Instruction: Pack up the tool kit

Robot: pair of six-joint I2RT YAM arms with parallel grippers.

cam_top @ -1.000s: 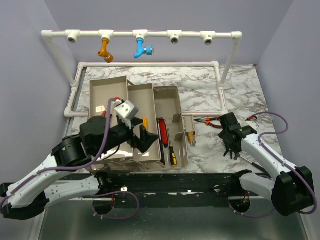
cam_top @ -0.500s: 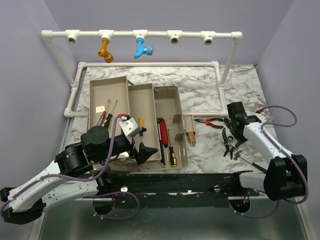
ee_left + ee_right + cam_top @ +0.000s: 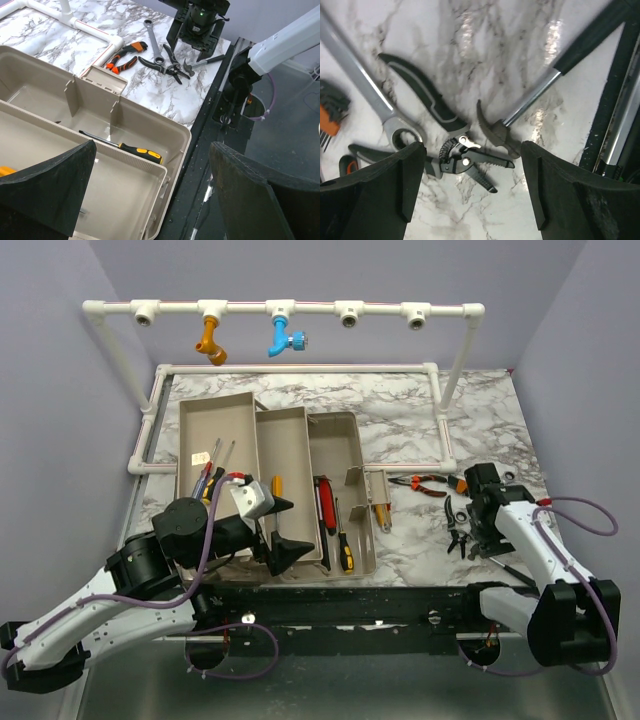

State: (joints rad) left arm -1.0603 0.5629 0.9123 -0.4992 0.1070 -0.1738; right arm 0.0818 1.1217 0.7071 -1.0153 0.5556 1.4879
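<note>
Leftmost, the left gripper hangs over the near end of the open toolbox, fingers spread wide and holding nothing. The beige toolbox sits left of centre on the marble table, its two trays folded out to the left. Screwdrivers lie in the far-left tray, and a red-handled tool and a black-and-yellow screwdriver lie in the base. Right of the box, loose on the table, lie orange-handled pliers, a wrench, black-and-grey pliers and a hammer. The right gripper hovers over these — fingers wide apart, empty.
</note>
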